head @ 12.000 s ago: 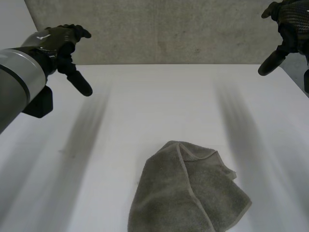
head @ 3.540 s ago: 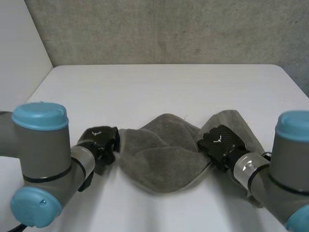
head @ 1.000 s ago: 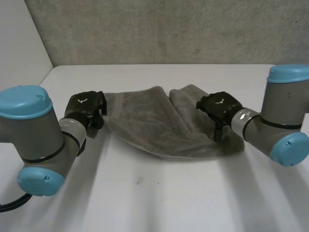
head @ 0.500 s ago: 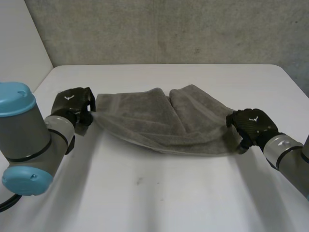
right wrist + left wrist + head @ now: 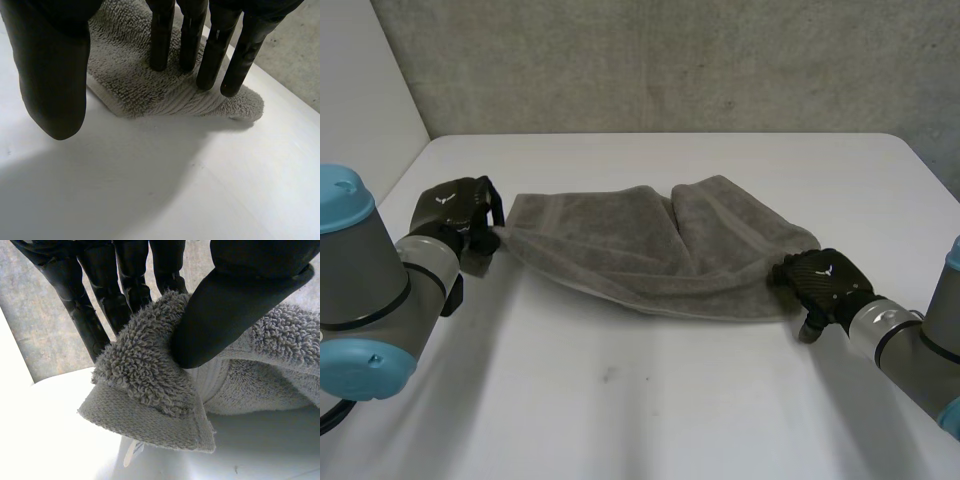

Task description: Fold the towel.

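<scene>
Lengthwise, the towel (image 5: 650, 255) lies stretched on the white surface (image 5: 670, 400) between the two arms, its middle bunched in folds. The left robot hand (image 5: 455, 208) pinches the towel's left corner between thumb and fingers. The right robot hand (image 5: 820, 282) lays straight fingers (image 5: 162, 35) on the right corner, with its thumb held apart from the cloth.

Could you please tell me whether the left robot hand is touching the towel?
Touching. The left wrist view shows the left robot hand pinching a corner of the towel, with its thumb pressed into the pile against the fingers behind.
</scene>
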Robot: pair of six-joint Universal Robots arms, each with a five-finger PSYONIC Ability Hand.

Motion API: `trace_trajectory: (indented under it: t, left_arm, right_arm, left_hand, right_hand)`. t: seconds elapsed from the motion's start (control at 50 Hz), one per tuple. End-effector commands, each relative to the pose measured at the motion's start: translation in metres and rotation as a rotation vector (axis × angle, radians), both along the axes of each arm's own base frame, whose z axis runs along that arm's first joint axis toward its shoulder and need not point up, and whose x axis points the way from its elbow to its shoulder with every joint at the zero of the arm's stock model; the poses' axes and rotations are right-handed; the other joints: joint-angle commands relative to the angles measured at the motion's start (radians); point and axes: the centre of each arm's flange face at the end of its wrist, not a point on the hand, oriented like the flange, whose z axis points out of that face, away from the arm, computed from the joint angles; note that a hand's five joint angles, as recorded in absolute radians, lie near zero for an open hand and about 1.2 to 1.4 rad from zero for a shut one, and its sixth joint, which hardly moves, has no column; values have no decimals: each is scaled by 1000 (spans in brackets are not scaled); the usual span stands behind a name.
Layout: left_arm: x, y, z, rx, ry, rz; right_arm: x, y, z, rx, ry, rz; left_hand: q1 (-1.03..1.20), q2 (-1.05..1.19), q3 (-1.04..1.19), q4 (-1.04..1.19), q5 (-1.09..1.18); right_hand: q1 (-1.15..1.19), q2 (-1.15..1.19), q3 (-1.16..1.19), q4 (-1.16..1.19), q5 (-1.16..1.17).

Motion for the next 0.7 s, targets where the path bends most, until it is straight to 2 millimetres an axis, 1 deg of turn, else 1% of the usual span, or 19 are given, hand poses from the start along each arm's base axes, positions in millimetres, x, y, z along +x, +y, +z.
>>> trace_trajectory:
  t: [0.02, 0.2, 0.42, 0.7]
  left_arm:
    - [0, 0, 0, 1, -1, 0]
    - [0, 1, -1, 4, -2, 0]
    - [0, 1, -2, 6, -2, -2]
    - [0, 1, -2, 6, -2, 0]
  right_arm:
    - [1, -2, -1, -11, -3, -1]
    - [1, -7, -4, -8, -2, -2]
    - [2, -14, -6, -17, -4, -4]
    - [10, -17, -8, -25, -3, 14]
  left_hand:
    - [211, 179, 179, 178, 205]
    - [211, 179, 179, 178, 205]
    - [211, 179, 179, 178, 205]
    - [211, 179, 179, 178, 205]
  right_hand:
    - [-13, -15, -18, -14, 14]
    - [-1, -3, -6, -2, 26]
    - [87, 85, 82, 86, 114]
    - [166, 165, 161, 165, 193]
